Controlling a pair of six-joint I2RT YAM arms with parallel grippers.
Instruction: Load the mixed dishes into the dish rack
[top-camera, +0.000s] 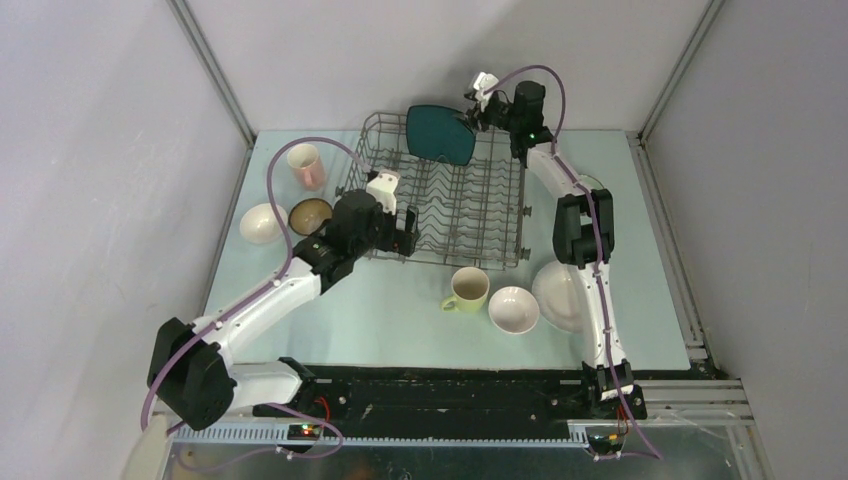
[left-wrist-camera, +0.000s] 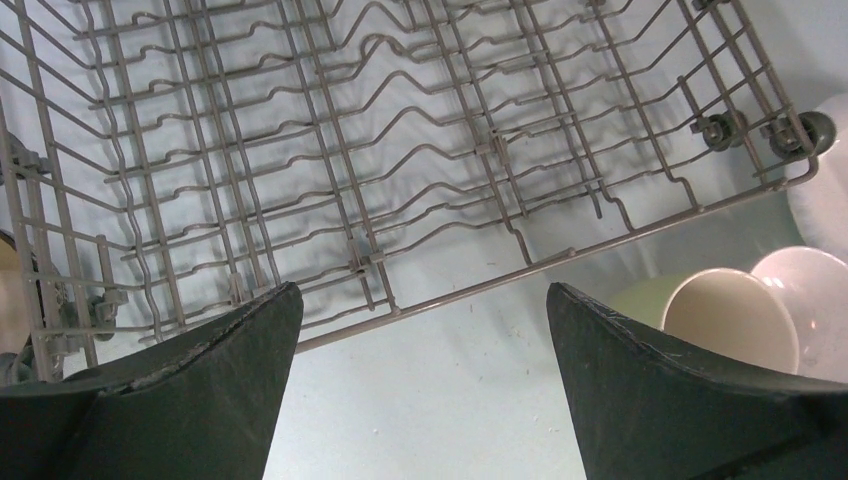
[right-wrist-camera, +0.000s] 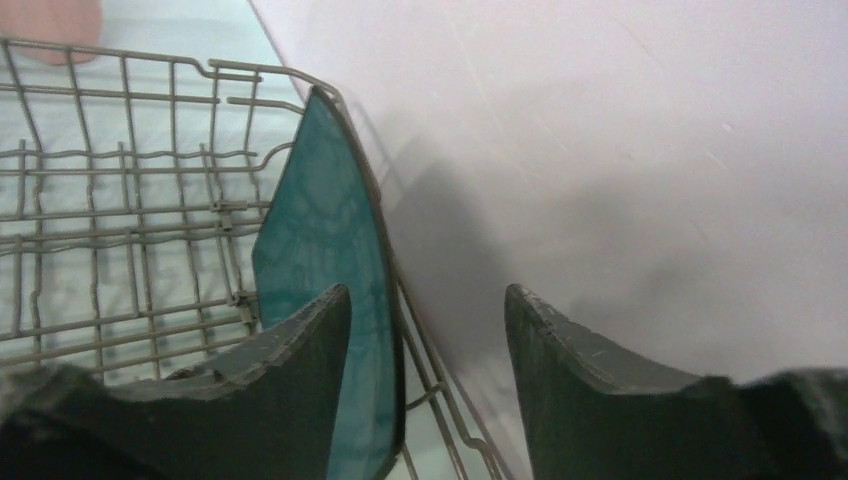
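Surface: a pale blue-green table surface (top-camera: 380, 320) is carrying all the dishes.
Near row: a yellow-green ceramic mug (top-camera: 466, 289) is standing upright with its mouth up and its handle pointing left. A white round bowl (top-camera: 513, 309) is sitting just to its right. A white round plate (top-camera: 562, 296) is lying flat right beside that bowl, partly behind the right arm.
Left jaws: they are standing wide open and holding nothing, hovering at the near left corner of the rack. Its near rim and some bare surface are showing between them.
Left cluster: a second white bowl (top-camera: 260, 224) and a dark brown bowl (top-camera: 310, 213) are sitting side by side to the left of the rack. A pink cup (top-camera: 305, 166) is standing upright farther back.
Dish rack: the large grey-brown wire dish rack (top-camera: 450, 215) is sitting mid-surface, holding one dish.
Teal plate: a teal square plate with rounded corners (top-camera: 440, 133) is standing on edge inside the rack, leaning against its far wall.
Right jaws: they are hanging partly open at the rack's far side — the plate's rim is lying between them, close to one finger and clear of the other. They are not clamping it; whether the nearer finger is touching it, I cannot tell.
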